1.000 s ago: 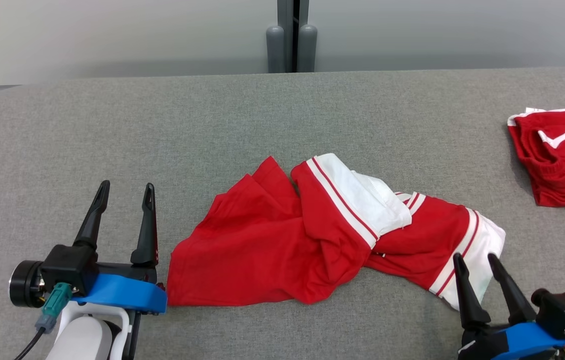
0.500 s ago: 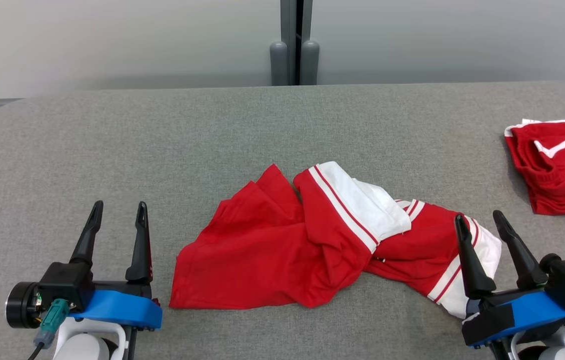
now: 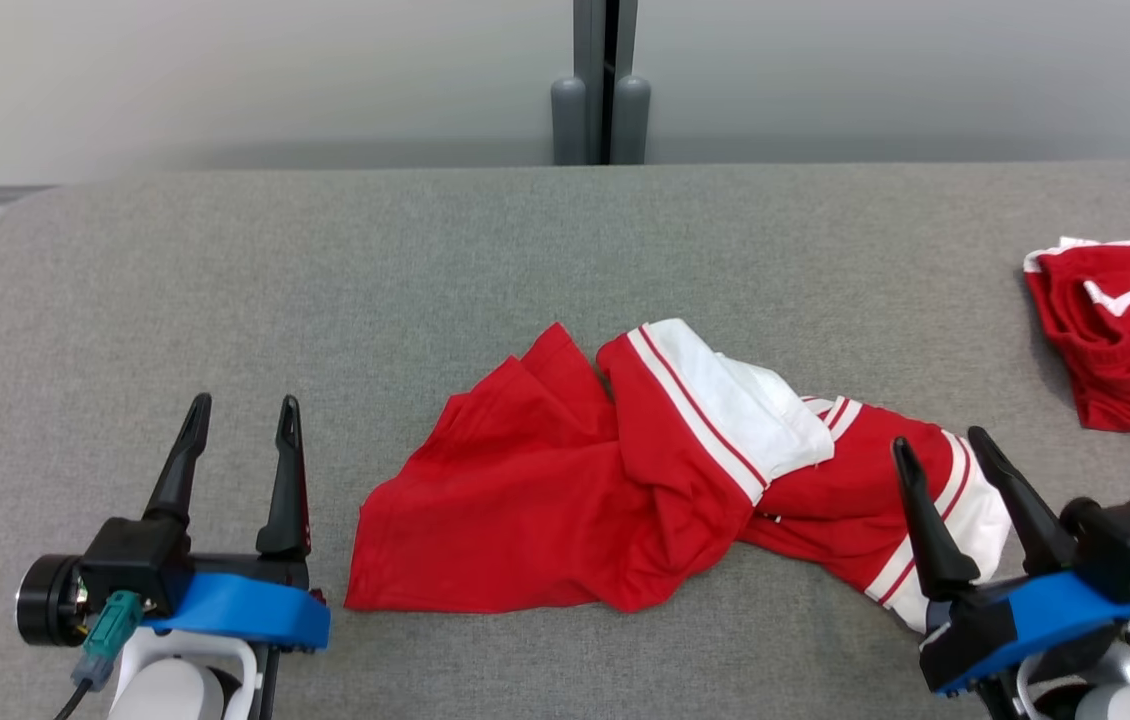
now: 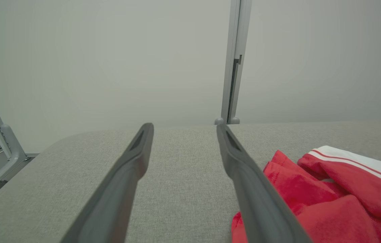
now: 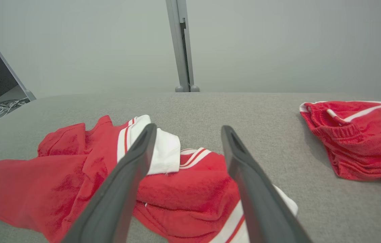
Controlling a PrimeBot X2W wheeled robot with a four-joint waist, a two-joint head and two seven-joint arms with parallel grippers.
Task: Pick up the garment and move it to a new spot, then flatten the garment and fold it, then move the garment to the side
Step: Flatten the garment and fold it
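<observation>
A crumpled red garment (image 3: pixel 565 510) with white stripes lies near the middle of the grey tabletop (image 3: pixel 325 260), a little toward 6 o'clock in the head view. The left pincer (image 3: pixel 245 402), at 8 o'clock, has its fingers wide apart and holds nothing, just beside the garment's red edge. The right pincer (image 3: pixel 936 438), at 4 o'clock, is equally wide and empty. Its fingers cross the garment's white-striped end, though contact cannot be told. Another red cloth (image 3: pixel 1125 330) lies well apart at 3 o'clock. A grey post (image 3: pixel 605 80) stands at 12 o'clock.
</observation>
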